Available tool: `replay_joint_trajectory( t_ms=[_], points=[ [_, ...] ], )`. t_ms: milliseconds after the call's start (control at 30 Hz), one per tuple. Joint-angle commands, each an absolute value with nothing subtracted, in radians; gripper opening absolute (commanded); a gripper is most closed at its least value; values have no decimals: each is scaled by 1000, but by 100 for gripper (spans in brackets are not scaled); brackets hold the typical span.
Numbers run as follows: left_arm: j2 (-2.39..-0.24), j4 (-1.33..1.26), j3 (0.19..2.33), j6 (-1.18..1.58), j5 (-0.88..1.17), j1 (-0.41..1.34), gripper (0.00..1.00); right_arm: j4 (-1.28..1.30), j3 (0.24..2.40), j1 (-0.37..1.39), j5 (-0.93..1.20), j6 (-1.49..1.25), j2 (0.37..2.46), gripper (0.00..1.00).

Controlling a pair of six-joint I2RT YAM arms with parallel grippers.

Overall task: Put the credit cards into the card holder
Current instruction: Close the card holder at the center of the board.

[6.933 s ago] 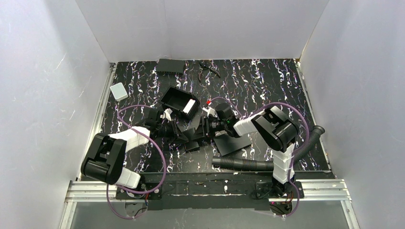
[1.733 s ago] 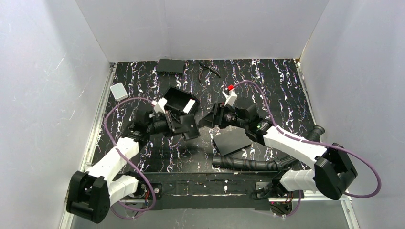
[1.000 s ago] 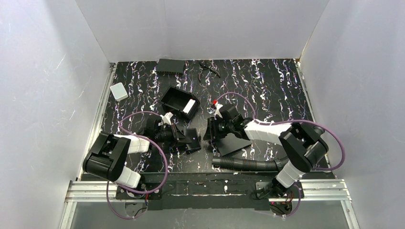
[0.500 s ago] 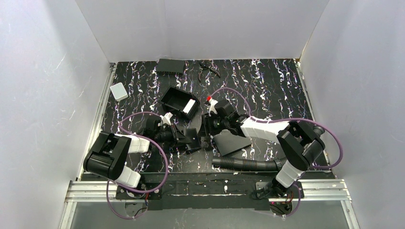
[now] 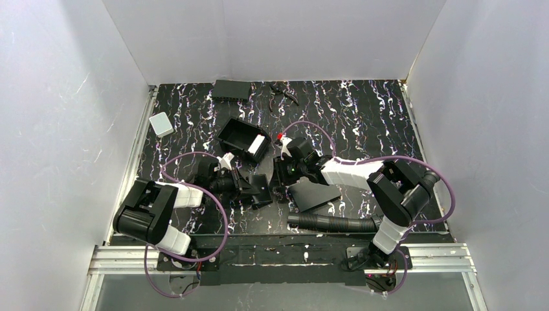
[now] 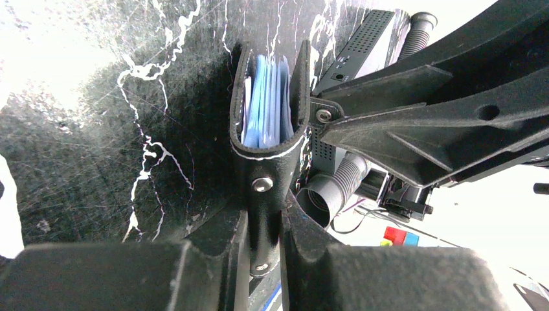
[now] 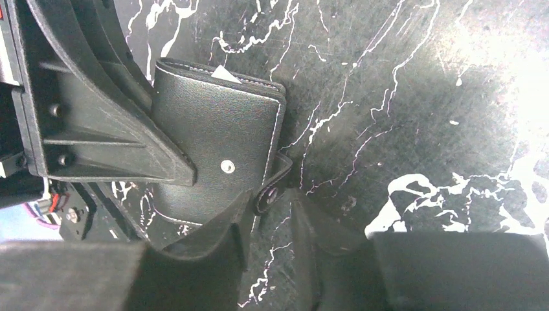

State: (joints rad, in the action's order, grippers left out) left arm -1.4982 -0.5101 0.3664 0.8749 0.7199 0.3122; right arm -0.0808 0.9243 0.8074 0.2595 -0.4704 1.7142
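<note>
Leather, black with pale stitching, is what you are handling. The card holder (image 7: 213, 136) sits near the middle of the counter (image 5: 362, 116), and I cannot tell whether it touches the surface. In the left wrist view its open side points to 12 o'clock. The credit cards (image 6: 264, 103) are inside it, a pale-blue stack packed between the two walls. One pale corner peeps past the top edge in the right wrist view.

Your left pincer (image 6: 264, 219) is clamped across the holder's body, with a finger pressed to each face. Your right pincer (image 7: 270, 223) lies at 3 o'clock of the holder in the top view. Its fingers are apart, one against the holder's lower corner, and a snap tab (image 7: 268, 191) lies just off their tips. I see no firm grip there.

Expect the holder to be light and floppy. Held by its body, it will probably swing or twist if you push on it, and its walls may fold inward. The cards look thin, stiff and glossy, so they likely slide easily and could slip out if the open side tips downward.

I would take the holder across its stitched body, flat over both walls near the closed fold, not by the tab. If a card needs seating, press on its short edge, not its slick face.
</note>
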Motion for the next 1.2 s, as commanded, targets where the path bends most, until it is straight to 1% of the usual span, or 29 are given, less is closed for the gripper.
replay_joint_trajectory(
  t_ms=[0, 33, 133, 167, 200, 233, 267, 433, 567, 967, 1100, 1167],
  points=[
    [-1508, -493, 359, 853, 701, 311, 0, -100, 958, 813, 245, -459, 1702, 23],
    [-1507, -493, 358, 854, 701, 310, 0, -106, 956, 813, 247, -461, 1698, 19],
    [-1509, -492, 358, 852, 703, 311, 0, -106, 955, 813, 253, -460, 1689, 13],
    [-1510, -493, 358, 852, 704, 310, 0, -104, 955, 813, 253, -461, 1685, 13],
    [-1513, -493, 359, 851, 704, 310, 0, -101, 956, 813, 255, -460, 1683, 16],
    [-1515, -492, 360, 850, 704, 311, 0, -98, 955, 813, 256, -459, 1680, 20],
    [-1515, -492, 360, 850, 705, 311, 0, -100, 955, 813, 257, -461, 1676, 22],
    [-1521, -498, 360, 850, 709, 311, 0, -91, 963, 813, 245, -457, 1660, 22],
    [-1520, -500, 358, 850, 710, 311, 0, -92, 968, 812, 247, -456, 1659, 24],
    [-1526, -504, 359, 851, 714, 311, 0, -78, 965, 811, 237, -448, 1652, 24],
    [-1528, -508, 358, 851, 714, 311, 0, -73, 966, 810, 233, -448, 1648, 18],
    [-1531, -509, 357, 851, 715, 311, 0, -71, 967, 808, 236, -449, 1646, 19]
  ],
)
